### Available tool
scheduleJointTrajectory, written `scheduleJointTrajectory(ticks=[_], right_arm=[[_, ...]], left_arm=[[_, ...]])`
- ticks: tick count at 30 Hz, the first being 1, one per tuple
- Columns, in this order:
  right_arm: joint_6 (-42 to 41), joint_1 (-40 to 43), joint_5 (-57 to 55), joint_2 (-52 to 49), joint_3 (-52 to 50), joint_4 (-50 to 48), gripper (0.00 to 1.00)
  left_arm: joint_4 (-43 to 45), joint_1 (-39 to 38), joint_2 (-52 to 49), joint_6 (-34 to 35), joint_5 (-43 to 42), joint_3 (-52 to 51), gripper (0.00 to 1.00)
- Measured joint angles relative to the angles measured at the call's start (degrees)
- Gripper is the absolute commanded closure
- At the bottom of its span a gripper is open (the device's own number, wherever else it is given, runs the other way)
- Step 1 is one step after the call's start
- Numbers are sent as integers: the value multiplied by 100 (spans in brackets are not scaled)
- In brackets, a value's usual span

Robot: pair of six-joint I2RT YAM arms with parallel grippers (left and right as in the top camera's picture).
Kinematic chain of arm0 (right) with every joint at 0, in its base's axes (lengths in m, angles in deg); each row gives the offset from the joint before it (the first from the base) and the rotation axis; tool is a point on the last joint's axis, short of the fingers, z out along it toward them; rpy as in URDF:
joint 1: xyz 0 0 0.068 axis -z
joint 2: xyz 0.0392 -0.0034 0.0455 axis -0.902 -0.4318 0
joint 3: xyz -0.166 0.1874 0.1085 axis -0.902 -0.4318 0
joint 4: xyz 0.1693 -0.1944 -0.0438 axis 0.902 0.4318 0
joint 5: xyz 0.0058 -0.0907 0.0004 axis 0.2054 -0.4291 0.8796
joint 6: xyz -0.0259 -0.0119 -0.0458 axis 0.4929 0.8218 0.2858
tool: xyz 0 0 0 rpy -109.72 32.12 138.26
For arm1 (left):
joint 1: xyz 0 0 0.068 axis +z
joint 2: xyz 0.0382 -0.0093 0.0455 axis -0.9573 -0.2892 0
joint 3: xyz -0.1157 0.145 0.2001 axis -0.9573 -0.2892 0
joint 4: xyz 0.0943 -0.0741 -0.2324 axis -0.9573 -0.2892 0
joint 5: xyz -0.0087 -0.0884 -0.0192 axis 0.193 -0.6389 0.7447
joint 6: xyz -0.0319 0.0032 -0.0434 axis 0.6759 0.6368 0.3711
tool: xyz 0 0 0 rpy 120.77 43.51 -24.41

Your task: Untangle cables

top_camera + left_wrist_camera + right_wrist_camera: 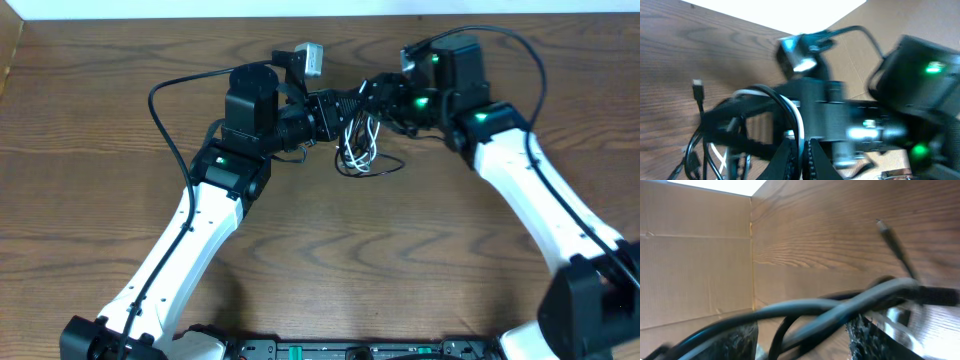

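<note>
Nearest the lens, the cables [840,311] run crosswise over the right hand [802,326], whose fingers [740,340] stand well apart and clamp nothing. The left hand [802,150] looks pinched together on the white strand [800,127], though blur makes that a judgement. From overhead the two hands meet almost tip to tip. The bundle hangs just beneath them, and its loops appear to stay clear of the wooden surface [420,250]. Its long axis runs from the hands back toward the arm bases, about equally near both. A USB plug [697,89] lies free, off to one side of the left hand. No brand, label or writing is legible.
</note>
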Motion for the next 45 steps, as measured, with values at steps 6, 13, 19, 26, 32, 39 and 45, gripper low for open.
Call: scheduleJointTrajectory(ticks=[6,13,19,26,32,39,45], right_arm=[[-293,-201,-61,-634,2,-192,99],[756,216,-450,-713,11,1434,99],[1829,1318,-310,-267,-15,1757,99],[2039,2334,815,1080,-4,1617,99],[2081,1757,-651,1290,39,3042,99],[2170,929,-1364,916,24,3136,99],[2312,573,-2192,920,24,3276,68]], left_arm=[[68,37,0,22,-7,-7,93],[380,990,0,13,-105,-20,93],[-522,1858,11,-343,-98,-17,93],[-2256,1786,11,-1484,-155,-22,92],[-2417,1556,11,-1945,-173,-22,92],[-2409,1134,11,-2070,-173,-22,88],[-2402,870,11,-2070,-175,-22,87]])
